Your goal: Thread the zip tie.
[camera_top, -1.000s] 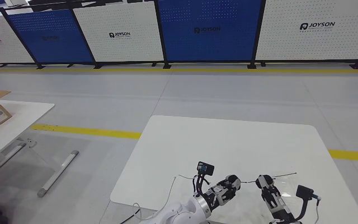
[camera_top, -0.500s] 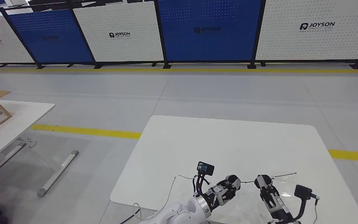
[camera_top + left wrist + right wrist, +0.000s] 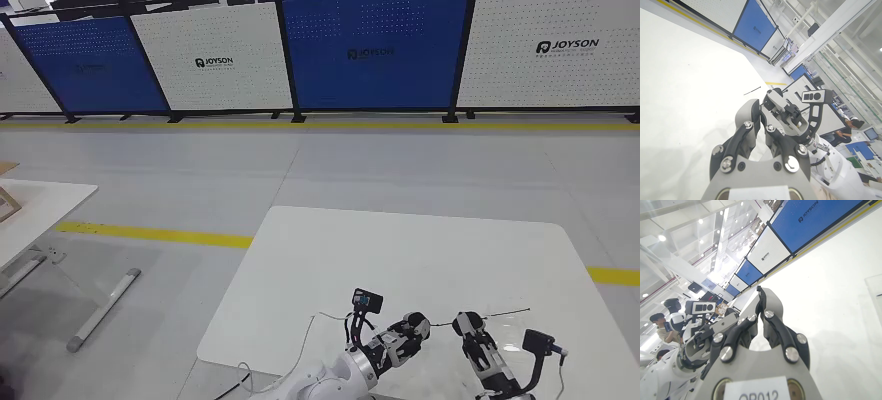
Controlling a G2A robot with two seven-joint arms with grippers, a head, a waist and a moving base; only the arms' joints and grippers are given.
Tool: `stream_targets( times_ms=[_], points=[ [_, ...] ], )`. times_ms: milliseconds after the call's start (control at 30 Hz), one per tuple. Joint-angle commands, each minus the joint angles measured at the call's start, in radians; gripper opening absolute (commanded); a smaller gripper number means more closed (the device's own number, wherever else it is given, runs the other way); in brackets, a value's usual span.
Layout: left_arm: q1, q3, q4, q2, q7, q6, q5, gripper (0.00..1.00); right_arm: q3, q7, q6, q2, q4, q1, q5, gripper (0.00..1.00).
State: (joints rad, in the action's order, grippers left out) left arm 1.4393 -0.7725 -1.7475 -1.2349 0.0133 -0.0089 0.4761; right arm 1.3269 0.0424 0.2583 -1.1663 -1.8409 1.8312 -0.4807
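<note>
My right gripper is held well above the front of the white table. It is shut on a black zip tie, whose square head sticks out past the fingertips. My left gripper sits close beside it, also shut. A small black piece shows at its tips, and a thin strand runs from there to the right gripper. A second black zip tie lies flat on the table just beyond the right gripper.
A clear plastic tray rests on the table on the far side of the right gripper. The table's front edge is close under both arms. Another white table stands off to the left across the floor.
The right arm has shifted a little to the left, closer to the left gripper. The left arm has stayed where it was.
</note>
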Motion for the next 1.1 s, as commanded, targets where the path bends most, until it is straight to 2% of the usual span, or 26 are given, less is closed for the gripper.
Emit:
stream_targets(
  times_ms=[0, 33, 200, 333, 600, 967, 1067],
  points=[
    [0.001, -0.001, 0.001, 0.0, -0.001, 0.002, -0.005, 0.0, 0.0, -0.001, 0.003, -0.001, 0.001, -0.001, 0.0, 0.0],
    [0.004, -0.006, 0.0, -0.003, -0.007, 0.011, -0.042, 0.0, 0.001, -0.004, 0.01, -0.001, 0.001, -0.001, 0.005, 0.0],
    [0.002, -0.021, 0.004, -0.006, 0.034, -0.065, -0.169, 0.0, 0.012, -0.021, 0.028, 0.0, -0.001, 0.003, 0.018, 0.0],
    [0.002, -0.034, 0.009, -0.004, 0.065, -0.099, -0.22, 0.0, 0.016, -0.03, 0.034, -0.001, -0.002, 0.004, 0.02, 0.0],
    [-0.002, -0.037, 0.019, -0.006, 0.071, -0.102, -0.239, 0.0, 0.019, -0.058, 0.067, -0.001, -0.002, 0.003, 0.051, 0.0],
    [-0.002, -0.036, 0.018, -0.006, 0.07, -0.102, -0.24, 0.0, 0.019, -0.058, 0.067, -0.001, -0.002, 0.003, 0.051, 0.0],
    [-0.002, -0.033, 0.016, -0.008, 0.101, -0.138, -0.306, 0.0, 0.019, -0.058, 0.067, -0.001, -0.002, 0.003, 0.051, 0.0]
  ],
)
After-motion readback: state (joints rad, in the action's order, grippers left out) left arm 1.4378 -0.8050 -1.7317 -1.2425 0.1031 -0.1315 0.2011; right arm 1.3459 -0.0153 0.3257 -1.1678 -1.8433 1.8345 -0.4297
